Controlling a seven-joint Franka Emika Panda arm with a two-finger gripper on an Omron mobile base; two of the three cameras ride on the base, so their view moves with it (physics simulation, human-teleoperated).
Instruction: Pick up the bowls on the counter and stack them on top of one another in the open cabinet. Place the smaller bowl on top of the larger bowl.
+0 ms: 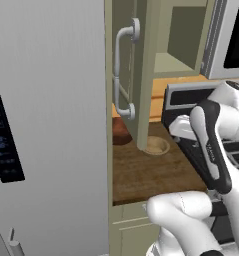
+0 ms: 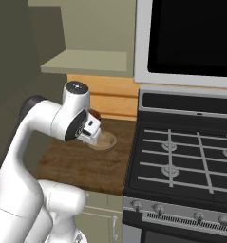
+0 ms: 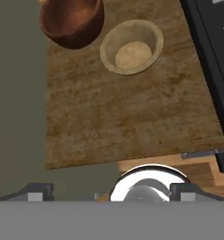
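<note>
I see the open cabinet (image 1: 166, 60) up high, its shelf bare, so no bowl is stacked yet. Below it, the counter (image 3: 132, 112) holds both bowls side by side, near the wall. The larger bowl (image 3: 72, 21) and the smaller bowl (image 3: 131, 47) both look empty. My gripper (image 3: 111, 194) hangs above the counter, holding nothing. It stands wide open.

A deep, round, dark reddish-brown bowl (image 3: 72, 21) and a smaller, shallow, light tan bowl (image 3: 132, 47) sit upright just beside each other on the dark brown wood-plank counter (image 3: 127, 112), below the open olive-beige wall cabinet (image 1: 163, 50).
</note>
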